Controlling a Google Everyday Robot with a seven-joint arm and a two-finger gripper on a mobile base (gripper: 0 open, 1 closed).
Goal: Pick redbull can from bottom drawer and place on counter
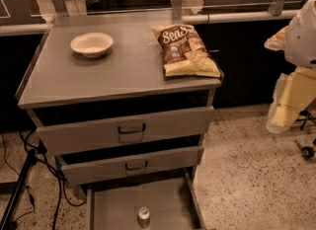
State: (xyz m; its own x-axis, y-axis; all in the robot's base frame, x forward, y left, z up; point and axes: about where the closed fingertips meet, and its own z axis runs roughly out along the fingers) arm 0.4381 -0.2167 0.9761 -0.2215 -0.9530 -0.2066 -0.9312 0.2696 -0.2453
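Observation:
The redbull can (143, 217) stands upright on the floor of the open bottom drawer (118, 207), near the drawer's front and middle, with its shiny top and pull tab facing up. The counter (123, 71) is the flat grey top of the cabinet. My gripper (285, 111) hangs at the far right of the view, beside the cabinet and above the speckled floor. It is well away from the can and holds nothing that I can see.
A white bowl (92, 44) sits on the counter's back left. A chip bag (186, 50) lies at its right edge. The two upper drawers (131, 131) with dark handles are slightly ajar. Cables and a dark pole (19, 184) are at the left.

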